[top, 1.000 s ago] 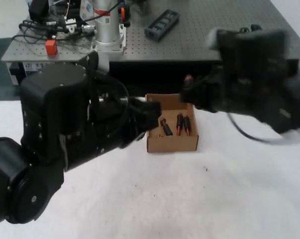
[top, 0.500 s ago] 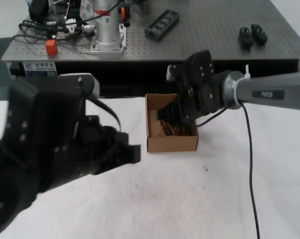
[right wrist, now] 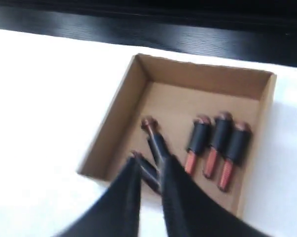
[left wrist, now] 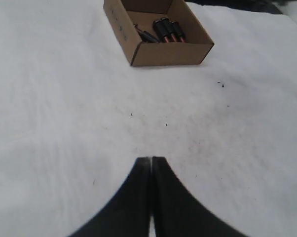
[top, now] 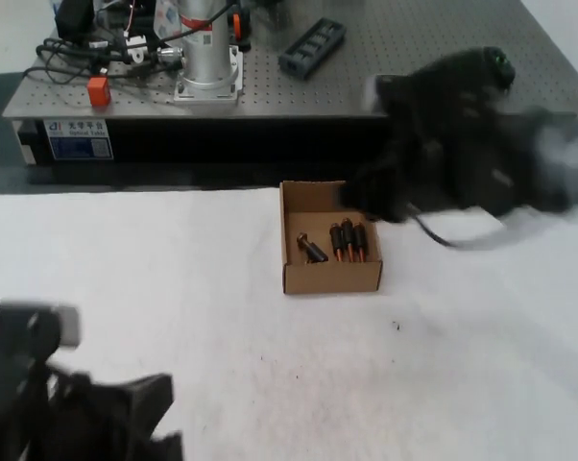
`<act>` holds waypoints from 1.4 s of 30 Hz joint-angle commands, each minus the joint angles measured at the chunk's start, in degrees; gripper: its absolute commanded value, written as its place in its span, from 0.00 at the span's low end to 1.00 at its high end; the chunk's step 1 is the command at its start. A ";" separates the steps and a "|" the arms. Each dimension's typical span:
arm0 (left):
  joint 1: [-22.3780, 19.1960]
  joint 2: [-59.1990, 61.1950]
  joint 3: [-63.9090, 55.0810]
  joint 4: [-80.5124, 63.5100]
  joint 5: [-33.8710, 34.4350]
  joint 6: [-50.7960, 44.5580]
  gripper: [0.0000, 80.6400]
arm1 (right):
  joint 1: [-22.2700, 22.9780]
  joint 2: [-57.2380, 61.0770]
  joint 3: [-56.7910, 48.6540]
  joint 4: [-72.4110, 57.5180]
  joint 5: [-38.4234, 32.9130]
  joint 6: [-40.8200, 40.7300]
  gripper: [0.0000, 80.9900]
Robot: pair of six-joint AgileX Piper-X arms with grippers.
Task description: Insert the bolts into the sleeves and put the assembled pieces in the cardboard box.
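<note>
Five assembled pieces (right wrist: 220,137) lie in the cardboard box (right wrist: 110,129) on the white-covered desk (left wrist: 64,123). The right pincer (right wrist: 151,162) hangs over them, narrowly parted and empty. The left pincer (left wrist: 151,165) is pressed shut on nothing, well apart. Small, stiff and probably light, the pieces may roll, so the black sleeve looks like the best grip.

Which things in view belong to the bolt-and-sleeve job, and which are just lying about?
Job in hand:
- cardboard box
- assembled pieces lying inside it

Just lying about, on the perforated table behind:
- orange block
- metal post
- black slotted tray
- cables
</note>
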 commanded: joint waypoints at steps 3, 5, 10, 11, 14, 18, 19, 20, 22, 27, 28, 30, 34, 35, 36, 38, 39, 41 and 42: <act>-0.05 -8.14 2.97 7.21 -2.36 0.07 0.01 | -0.27 -15.91 15.16 0.31 -0.41 -0.46 0.00; -0.05 -9.34 2.99 10.61 -1.90 -0.06 0.01 | -0.27 -24.43 22.04 1.67 -0.41 -0.46 0.02; -0.05 -10.13 2.99 11.55 2.41 -0.03 0.01 | -0.27 -42.29 34.99 3.41 -0.30 -0.62 0.02; -0.05 -10.13 2.99 11.57 2.39 0.11 0.01 | -0.27 -44.69 36.75 3.37 -0.30 -0.62 0.02; -0.05 -10.13 2.99 11.84 2.39 3.07 0.01 | -0.27 -52.35 42.20 3.37 -0.41 -0.62 0.02; -0.05 -10.13 2.99 13.01 2.87 6.00 0.01 | -0.27 -59.38 47.24 3.74 -0.41 -0.62 0.02; -0.05 -10.13 3.10 13.10 3.44 6.09 0.01 | -0.27 -60.57 48.48 3.72 -0.41 -0.62 0.02; -0.05 -10.13 3.19 13.10 4.42 5.94 0.01 | -0.27 -61.37 49.35 3.99 -0.41 -0.17 0.02; -0.05 -10.96 3.73 13.10 5.72 6.07 0.01 | -0.27 -62.69 51.08 4.60 -0.22 1.70 0.02; -0.05 -16.84 6.56 13.10 5.34 6.98 0.01 | -0.27 -63.08 51.98 4.63 0.04 1.76 0.02; -0.05 -18.55 7.13 13.51 5.36 6.86 0.01 | -0.27 -63.08 51.98 4.63 0.04 1.76 0.02; -0.05 -22.07 7.88 15.83 5.16 6.23 0.01 | -0.27 -63.08 51.98 5.38 0.23 1.28 0.02; -0.05 -27.64 7.92 20.72 3.02 5.52 0.01 | -0.27 -63.08 51.98 8.62 1.33 -2.64 0.02; -0.05 -28.59 7.92 20.73 2.75 5.51 0.01 | -0.27 -63.08 51.98 8.98 1.33 -2.64 0.02; -0.05 -29.56 7.92 20.73 2.10 5.51 0.01 | -0.27 -63.08 51.98 9.15 1.33 -2.08 0.02; -0.05 -30.90 8.35 20.73 1.95 5.51 0.01 | -0.27 -63.08 51.98 9.29 0.99 -0.99 0.02; -0.05 -31.23 8.82 20.62 1.64 4.89 0.01 | -0.27 -63.08 51.98 9.27 0.89 -0.17 0.02; -0.05 -31.29 10.05 19.33 1.62 4.13 0.01 | -0.27 -63.08 51.98 9.27 0.88 1.06 0.02; -0.05 -31.29 10.81 18.92 1.73 3.31 0.01 | -0.27 -63.08 51.98 9.27 0.88 1.06 0.02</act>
